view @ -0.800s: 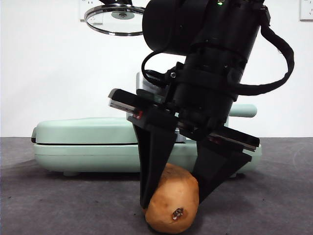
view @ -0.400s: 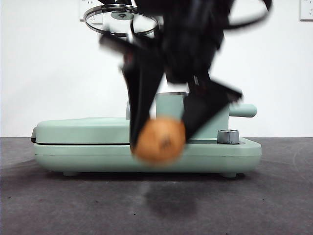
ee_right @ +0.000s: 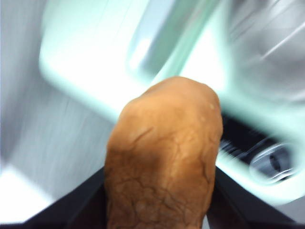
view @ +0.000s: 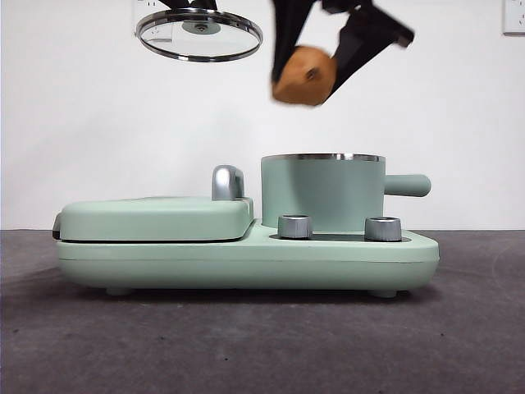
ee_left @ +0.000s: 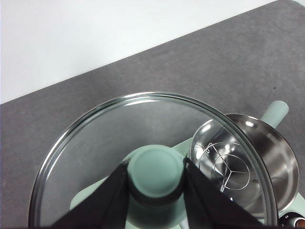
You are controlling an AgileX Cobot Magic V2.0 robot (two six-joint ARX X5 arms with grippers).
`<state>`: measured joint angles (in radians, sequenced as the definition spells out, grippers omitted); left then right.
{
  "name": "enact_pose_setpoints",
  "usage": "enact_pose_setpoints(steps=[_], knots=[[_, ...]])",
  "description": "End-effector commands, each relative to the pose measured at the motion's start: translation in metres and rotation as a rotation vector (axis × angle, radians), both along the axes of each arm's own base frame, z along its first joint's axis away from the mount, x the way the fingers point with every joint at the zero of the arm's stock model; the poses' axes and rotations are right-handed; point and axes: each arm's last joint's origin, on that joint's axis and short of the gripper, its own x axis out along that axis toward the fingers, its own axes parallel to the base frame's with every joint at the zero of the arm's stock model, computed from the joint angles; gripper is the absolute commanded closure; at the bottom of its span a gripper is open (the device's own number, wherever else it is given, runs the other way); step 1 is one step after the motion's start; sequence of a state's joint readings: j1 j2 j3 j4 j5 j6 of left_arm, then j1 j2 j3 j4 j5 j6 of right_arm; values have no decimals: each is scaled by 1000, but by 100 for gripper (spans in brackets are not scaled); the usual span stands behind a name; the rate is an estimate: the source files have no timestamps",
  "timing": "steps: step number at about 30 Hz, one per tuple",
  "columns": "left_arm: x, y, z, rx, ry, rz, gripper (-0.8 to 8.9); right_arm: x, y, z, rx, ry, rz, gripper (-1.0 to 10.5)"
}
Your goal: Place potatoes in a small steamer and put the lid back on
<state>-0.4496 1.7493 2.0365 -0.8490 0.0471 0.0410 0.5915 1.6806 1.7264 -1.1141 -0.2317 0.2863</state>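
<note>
High above the table, my right gripper [view: 305,75] is shut on the orange-brown potato [view: 303,75], which hangs over the left part of the small steamer [view: 322,194]. That mint-green pot stands open on its base, its steel inside and wire rack visible in the left wrist view [ee_left: 238,167]. The potato [ee_right: 164,157] fills the blurred right wrist view between the jaws. My left gripper [ee_left: 156,177] is shut on the green knob of the glass lid [ee_left: 143,157], holding the lid [view: 199,34] up at the top left, beside the steamer.
A flat mint-green griddle cover [view: 156,217] with a chrome handle [view: 227,182] sits left of the steamer on the same base [view: 246,258]. Two steel dials [view: 295,226] face forward. Dark grey table [view: 246,345] lies in front.
My right gripper has lifted the potato from the table in front of the appliance up and back to a spot above the steamer. The lid has stayed held up.
</note>
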Motion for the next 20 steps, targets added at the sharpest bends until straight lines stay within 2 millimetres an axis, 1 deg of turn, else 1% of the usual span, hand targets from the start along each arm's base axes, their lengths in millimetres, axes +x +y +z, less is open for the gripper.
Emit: enact_pose_setpoints(steps=[1,3,6,9,11,16,18,20], knots=[[-1,-1,11,-22,-51,-7,796,25,-3,5,-12,-44,7,795],[-1,-1,11,-21,-50,-7,796,42,-7,7,-14,-58,-12,795],[-1,-1,11,-22,-50,-7,796,66,-9,3,-21,-68,-30,795],[-1,-1,11,-21,-50,-7,796,88,-9,-8,-30,-61,-45,795],[-1,-1,11,-21,-50,-7,796,101,-8,-19,-40,-46,-52,795],[-1,-1,11,-21,-50,-7,796,120,-7,-47,-69,7,-65,794],[-1,-1,10,-21,-49,-7,796,124,-7,-55,-78,22,-63,794],[-1,-1,10,-21,-49,-7,796,126,-6,-59,-84,26,-57,793]])
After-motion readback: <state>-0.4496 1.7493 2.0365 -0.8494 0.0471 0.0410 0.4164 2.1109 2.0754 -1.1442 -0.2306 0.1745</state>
